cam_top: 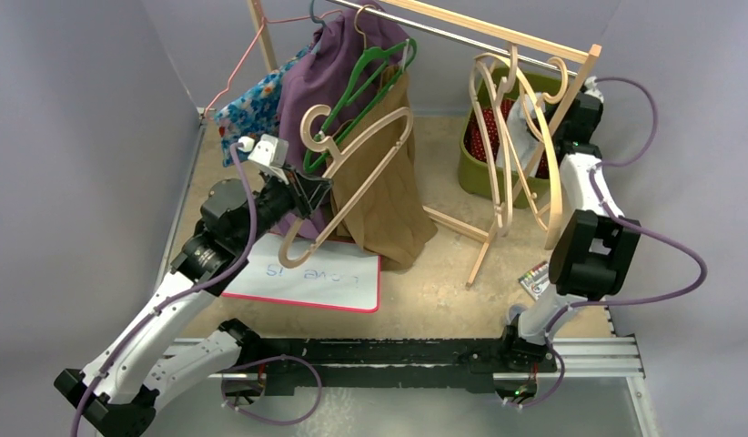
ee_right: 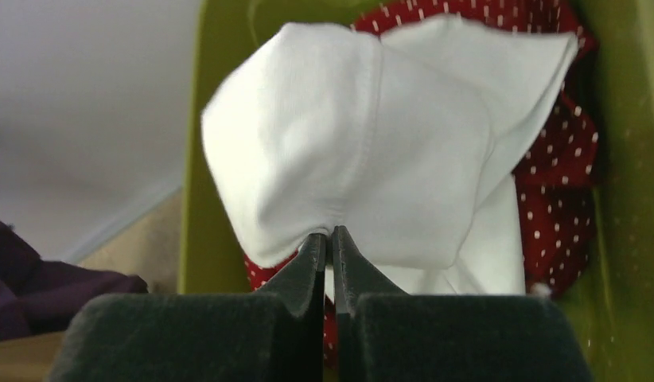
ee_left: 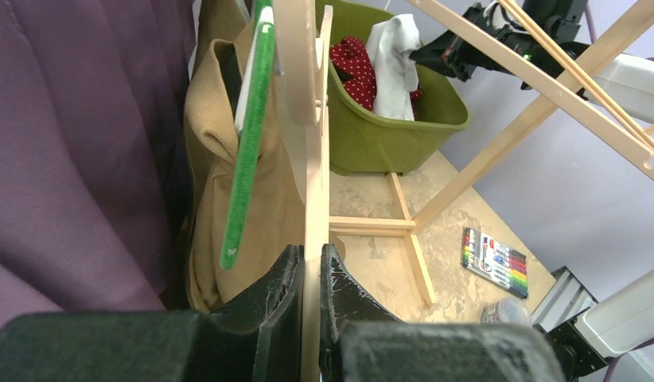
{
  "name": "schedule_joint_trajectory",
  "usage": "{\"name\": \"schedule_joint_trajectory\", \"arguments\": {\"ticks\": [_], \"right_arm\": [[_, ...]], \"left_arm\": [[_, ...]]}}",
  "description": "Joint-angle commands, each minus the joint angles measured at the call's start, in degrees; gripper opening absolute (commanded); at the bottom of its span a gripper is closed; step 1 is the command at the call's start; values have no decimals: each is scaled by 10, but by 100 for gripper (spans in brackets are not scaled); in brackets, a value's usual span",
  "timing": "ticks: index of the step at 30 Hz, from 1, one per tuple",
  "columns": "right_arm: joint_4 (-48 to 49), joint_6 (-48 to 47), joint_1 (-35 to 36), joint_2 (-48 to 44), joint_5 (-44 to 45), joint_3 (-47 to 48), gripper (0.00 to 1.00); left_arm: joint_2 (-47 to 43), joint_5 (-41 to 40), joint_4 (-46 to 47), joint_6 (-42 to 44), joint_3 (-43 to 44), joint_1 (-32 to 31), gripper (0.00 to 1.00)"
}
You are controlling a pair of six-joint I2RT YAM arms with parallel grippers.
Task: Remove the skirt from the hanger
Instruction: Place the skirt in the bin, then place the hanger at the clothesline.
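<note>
Handwriting on the whiteboard [cam_top: 307, 278], at seven o'clock in the top view, is lying upside down to me and I am not managing to read it. I am seeing the white skirt [ee_right: 371, 151], plain with one stitched seam, hanging over the green bin [cam_top: 480, 177] at two o'clock, above red dotted cloth [ee_right: 562, 199]. My right gripper [ee_right: 328, 247] is pinching its fabric; my left gripper [ee_left: 311, 278] is clamping the bare wooden hanger [cam_top: 361, 173].
</note>
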Motion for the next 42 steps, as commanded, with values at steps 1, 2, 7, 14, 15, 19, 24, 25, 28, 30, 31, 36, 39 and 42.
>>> {"name": "schedule_joint_trajectory", "arguments": {"ticks": [1,2,7,14,15,19,24,25,28,30,31,36,39,42], "right_arm": [[-7,-14,0,-16,-11,0,0],[-32,-28,0,-13,2,10,2],[-83,-61,0,-49,33,-2,37],[-116,-70,0,-184,68,-85,87],[-113,-73,0,-207,71,-104,92],[-115,-84,0,-294,94,-173,99],[-102,-91,-1,-405,98,-243,99],[-100,-97,0,-420,102,-249,99],[-99,-114,-1,-456,121,-259,99],[-101,-120,-1,-470,116,-261,99],[-98,-120,0,-478,102,-265,99],[-52,-121,0,-525,34,-312,99],[-46,-122,0,-539,29,-323,99],[-38,-121,-1,-541,24,-330,99]], "left_arm": [[5,11,33,2,-3,2,0],[6,15,39,-2,-5,8,0],[16,64,67,-8,-12,39,0],[12,95,63,-32,6,38,0],[8,92,55,-38,12,38,0],[0,88,3,-54,48,38,0],[1,74,-35,-91,77,38,0],[1,77,-33,-102,80,37,0],[3,74,-21,-130,90,30,0],[12,63,-22,-138,105,18,0],[20,53,-29,-140,116,9,0],[72,0,-29,-139,173,-51,0],[119,-22,-37,-130,213,-80,0],[146,-60,-42,-130,238,-89,0]]}}
